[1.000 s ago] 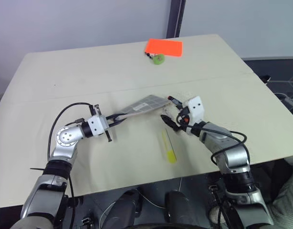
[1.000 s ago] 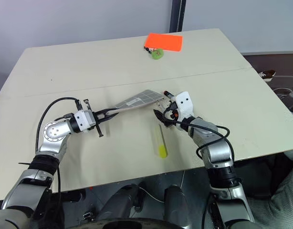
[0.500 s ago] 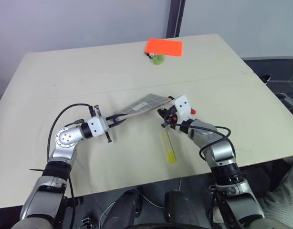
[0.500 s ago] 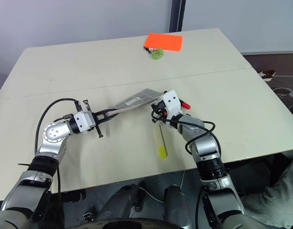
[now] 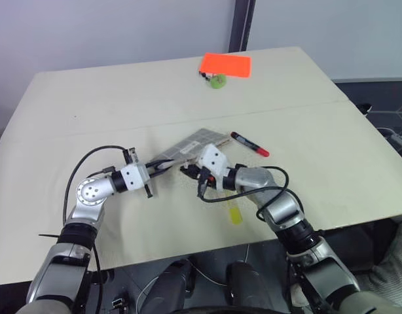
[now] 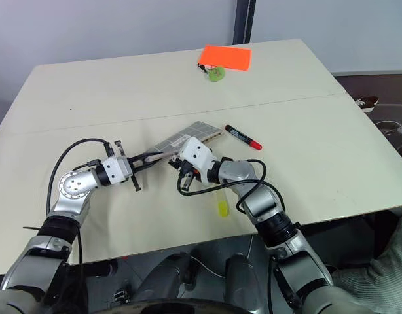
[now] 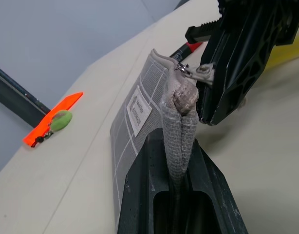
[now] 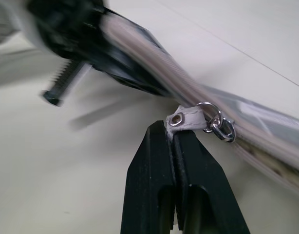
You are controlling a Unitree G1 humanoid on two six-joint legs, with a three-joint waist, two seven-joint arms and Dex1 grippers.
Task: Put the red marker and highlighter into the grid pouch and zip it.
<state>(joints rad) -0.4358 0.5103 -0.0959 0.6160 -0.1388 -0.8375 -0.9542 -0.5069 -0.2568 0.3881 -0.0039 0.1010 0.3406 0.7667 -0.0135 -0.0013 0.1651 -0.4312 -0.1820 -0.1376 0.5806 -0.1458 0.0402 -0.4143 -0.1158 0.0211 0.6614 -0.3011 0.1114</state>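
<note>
Grey grid pouch (image 5: 188, 148) sits pinched at its near corner in my left claw (image 7: 178, 141), which is clamped tight on the fabric. My right claw (image 8: 175, 139) is closed on the zipper pull tab (image 8: 187, 119), I think. Red marker (image 5: 249, 144) lies on the table just beyond that right claw; highlighter (image 5: 234, 214) pokes out beneath its forearm.

No legible text; pouch label (image 7: 139, 109) blurred.

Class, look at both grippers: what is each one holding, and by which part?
The left gripper clamps the grid pouch by its end edge. The right gripper pinches the pouch's zipper pull tab.
</note>
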